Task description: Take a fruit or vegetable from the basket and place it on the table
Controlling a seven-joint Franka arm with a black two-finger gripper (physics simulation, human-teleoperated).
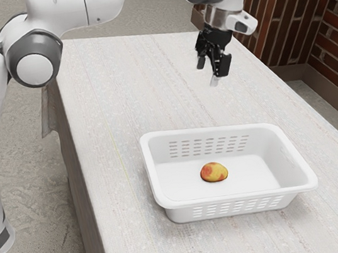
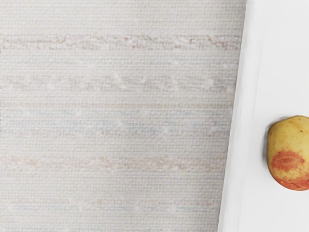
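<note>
- Hanging over the tbl (image 1: 110, 97), the gripper (image 1: 208, 73) points downward, fingers standing apart: it is open.
- Pos. of gripper: well above the tbl, on the far side of the basket (image 1: 152, 176) in ext. view, and apart from it.
- The fruit (image 1: 214, 172), yellow w/ red-orange patches, lies inside the basket, on its floor, approx. in the middle, away from the walls.
- The basket is white plastic, rect. shape, w/ rows of slots in the long sides; it stands upright on the tbl.
- Wrist view: striped pale cloth-like surface of the tbl, then the basket's edge, and part of the fruit beyond this edge.
- Brick wall (image 1: 282, 11) is at ext. view's right.
</note>
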